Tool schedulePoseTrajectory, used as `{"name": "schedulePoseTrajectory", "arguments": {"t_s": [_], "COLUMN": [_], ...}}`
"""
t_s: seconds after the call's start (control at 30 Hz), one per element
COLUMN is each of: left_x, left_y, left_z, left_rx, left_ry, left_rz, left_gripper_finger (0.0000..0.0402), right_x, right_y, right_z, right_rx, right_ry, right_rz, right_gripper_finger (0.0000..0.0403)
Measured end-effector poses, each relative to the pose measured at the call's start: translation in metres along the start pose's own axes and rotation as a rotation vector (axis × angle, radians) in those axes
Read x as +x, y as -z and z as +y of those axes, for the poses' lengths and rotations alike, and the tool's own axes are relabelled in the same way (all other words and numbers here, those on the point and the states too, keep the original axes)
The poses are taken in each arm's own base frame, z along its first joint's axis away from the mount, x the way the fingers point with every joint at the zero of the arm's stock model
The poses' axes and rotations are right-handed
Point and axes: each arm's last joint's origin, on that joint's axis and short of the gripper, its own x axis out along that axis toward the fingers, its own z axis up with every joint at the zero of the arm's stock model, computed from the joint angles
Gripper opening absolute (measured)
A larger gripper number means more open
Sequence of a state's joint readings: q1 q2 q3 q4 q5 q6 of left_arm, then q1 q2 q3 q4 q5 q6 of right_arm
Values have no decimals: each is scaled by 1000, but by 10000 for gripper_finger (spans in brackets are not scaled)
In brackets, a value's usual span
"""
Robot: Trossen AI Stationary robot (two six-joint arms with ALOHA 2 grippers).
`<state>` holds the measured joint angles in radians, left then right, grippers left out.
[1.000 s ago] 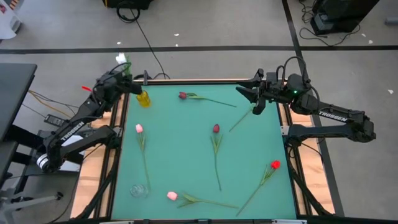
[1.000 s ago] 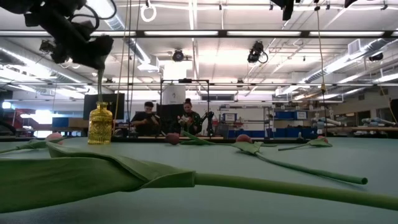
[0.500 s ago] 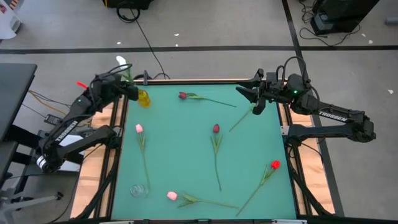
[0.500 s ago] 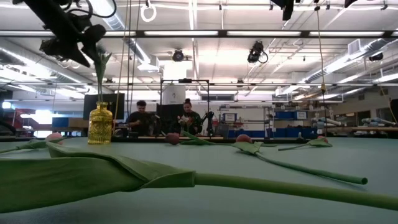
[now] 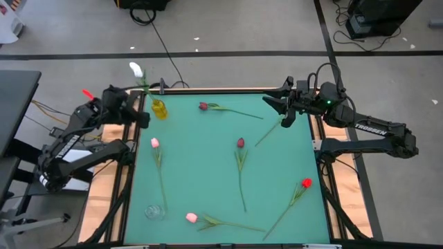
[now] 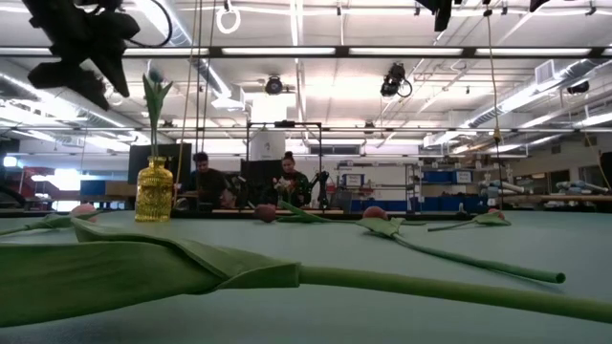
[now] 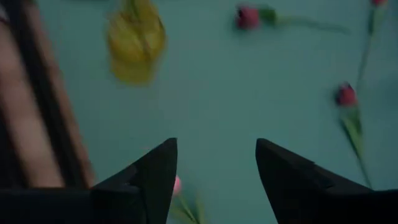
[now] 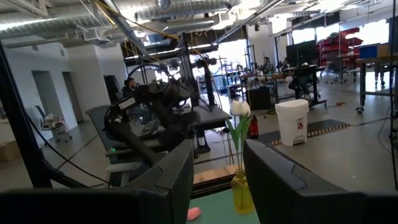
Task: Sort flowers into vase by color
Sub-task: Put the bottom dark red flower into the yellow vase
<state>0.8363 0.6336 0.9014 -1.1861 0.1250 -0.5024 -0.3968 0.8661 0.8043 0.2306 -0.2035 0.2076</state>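
Since a second ago the left gripper (image 5: 138, 111) has drawn back off the yellow vase (image 5: 159, 109), leaving one white tulip (image 5: 136, 70) standing in it. Six tulips lie on the green mat (image 5: 201, 166): three pink, two maroon, one red (image 5: 305, 183). One clear vase (image 5: 154, 211) stands nearest. Left jaws are apart and empty. The right gripper (image 5: 282, 111) waits at the far corner, jaws apart, empty.
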Motion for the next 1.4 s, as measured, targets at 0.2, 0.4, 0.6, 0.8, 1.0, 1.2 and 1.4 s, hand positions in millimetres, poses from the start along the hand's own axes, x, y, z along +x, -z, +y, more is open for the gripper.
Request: {"name": "schedulePoseTrajectory", "arguments": {"t_s": [0.2,0.4,0.6,0.8,1.0,1.2,1.4], "left_x": [16,46,83,110,129,146,152], "left_y": [13,23,41,57,70,85,91], "left_z": [-7,-21,-40,-70,-105,-122,-145], "left_rx": [-74,-126,-166,-142,-126,-144,-127], "left_ry": [83,203,289,378,469,481,486], "left_rz": [126,141,195,234,203,217,248], "left_gripper_finger": [204,192,179,172,172,172,171], "right_x": [0,0,0,0,0,0,0], "right_y": [0,0,0,0,0,0,0], "right_z": [0,0,0,0,0,0,0], "right_rx": [0,0,0,0,0,0,0], "right_ry": [0,0,0,0,0,0,0], "right_rz": [0,0,0,0,0,0,0], "right_gripper_finger": [148,148,148,148,148,149,149]}}
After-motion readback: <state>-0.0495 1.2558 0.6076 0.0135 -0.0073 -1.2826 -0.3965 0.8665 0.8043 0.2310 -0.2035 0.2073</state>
